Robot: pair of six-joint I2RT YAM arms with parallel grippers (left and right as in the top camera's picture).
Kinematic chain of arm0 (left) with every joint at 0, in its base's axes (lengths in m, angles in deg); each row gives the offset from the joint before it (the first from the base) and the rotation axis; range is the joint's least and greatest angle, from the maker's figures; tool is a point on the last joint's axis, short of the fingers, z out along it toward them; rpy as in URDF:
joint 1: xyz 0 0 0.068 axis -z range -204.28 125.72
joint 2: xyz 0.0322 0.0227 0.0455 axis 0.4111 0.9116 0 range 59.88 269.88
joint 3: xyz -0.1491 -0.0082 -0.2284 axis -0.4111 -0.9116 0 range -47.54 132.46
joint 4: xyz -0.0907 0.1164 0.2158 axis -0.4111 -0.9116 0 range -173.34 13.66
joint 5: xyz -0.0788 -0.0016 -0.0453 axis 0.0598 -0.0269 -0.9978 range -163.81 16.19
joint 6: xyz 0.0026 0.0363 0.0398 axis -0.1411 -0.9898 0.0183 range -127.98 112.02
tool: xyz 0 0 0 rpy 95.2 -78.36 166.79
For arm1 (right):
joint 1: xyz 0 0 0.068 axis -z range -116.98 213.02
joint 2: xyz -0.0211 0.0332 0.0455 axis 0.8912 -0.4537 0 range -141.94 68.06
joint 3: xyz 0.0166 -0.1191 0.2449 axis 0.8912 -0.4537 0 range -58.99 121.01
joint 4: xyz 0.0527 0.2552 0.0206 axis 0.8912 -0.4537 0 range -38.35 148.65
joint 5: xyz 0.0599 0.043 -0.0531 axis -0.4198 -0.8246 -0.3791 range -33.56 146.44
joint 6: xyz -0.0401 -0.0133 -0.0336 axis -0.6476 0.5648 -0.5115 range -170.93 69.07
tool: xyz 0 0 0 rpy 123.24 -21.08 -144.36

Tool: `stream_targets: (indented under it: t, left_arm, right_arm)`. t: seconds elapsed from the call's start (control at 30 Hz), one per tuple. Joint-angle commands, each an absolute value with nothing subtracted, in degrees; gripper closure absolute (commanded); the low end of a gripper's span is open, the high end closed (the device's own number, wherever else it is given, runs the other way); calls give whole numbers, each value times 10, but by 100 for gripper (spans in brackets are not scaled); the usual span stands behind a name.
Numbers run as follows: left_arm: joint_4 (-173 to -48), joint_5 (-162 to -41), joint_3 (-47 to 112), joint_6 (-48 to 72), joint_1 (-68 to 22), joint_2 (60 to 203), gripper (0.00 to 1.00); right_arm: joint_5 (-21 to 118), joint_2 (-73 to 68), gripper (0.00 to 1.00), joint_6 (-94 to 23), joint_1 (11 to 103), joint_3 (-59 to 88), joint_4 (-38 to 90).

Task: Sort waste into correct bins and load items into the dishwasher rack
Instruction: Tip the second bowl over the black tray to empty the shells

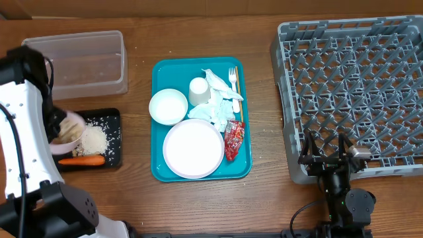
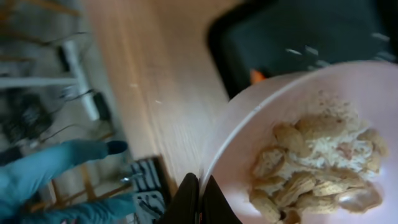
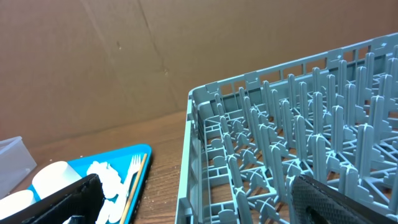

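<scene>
My left gripper [image 2: 200,199] is shut on the rim of a pale pink bowl [image 2: 249,130], also in the overhead view [image 1: 66,132]. The bowl holds beige food scraps [image 2: 311,168] and tilts over the black tray [image 1: 114,118], where rice [image 1: 94,139] and a carrot [image 1: 82,160] lie. The clear tub [image 1: 86,63] stands behind. The teal tray [image 1: 158,173] holds a second bowl [image 1: 168,106], cup [image 1: 199,90], plate [image 1: 193,149], napkins [image 1: 218,106], red wrapper [image 1: 234,139], fork [image 1: 233,79] and stick [image 1: 240,109]. My right gripper [image 1: 328,155] is open and empty at the front edge of the grey rack [image 1: 357,86].
The right wrist view shows the rack's corner [image 3: 205,124], the fork [image 3: 132,171] and napkins [image 3: 102,177] on the teal tray. A gloved hand [image 2: 56,168] appears beyond the table's edge in the left wrist view. A cardboard wall stands behind the table.
</scene>
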State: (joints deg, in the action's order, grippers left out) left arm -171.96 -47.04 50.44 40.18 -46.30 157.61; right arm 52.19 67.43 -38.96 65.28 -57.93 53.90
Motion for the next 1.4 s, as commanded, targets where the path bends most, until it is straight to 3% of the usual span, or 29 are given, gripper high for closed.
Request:
stream_targets:
  t: [0.0, 0.33, 0.43, 0.6, 0.87, 1.03, 1.37]
  left_arm:
    - [-1694, -334, 438, 521, -468, 1569, 96]
    - [-1579, -146, 328, 457, -456, 1573, 96]
    - [-1544, -73, 325, 357, -455, 1573, 96]
    - [-1469, -68, 325, 166, -453, 1573, 96]
    - [-1379, -96, 323, 81, -452, 1585, 96]
    - [-1373, -130, 323, 31, -451, 1622, 96]
    - [-1357, -91, 323, -28, -433, 1700, 96]
  right_arm:
    - [526, 679, 0, -389, 657, -585, 542]
    - [526, 679, 0, -389, 657, -585, 542]
    - [526, 679, 0, -389, 657, -585, 542]
    - [526, 679, 0, -389, 657, -585, 542]
    - [526, 679, 0, -389, 657, -585, 541]
    - [526, 679, 0, -389, 657, -585, 541]
    - [526, 679, 0, -389, 657, -585, 541]
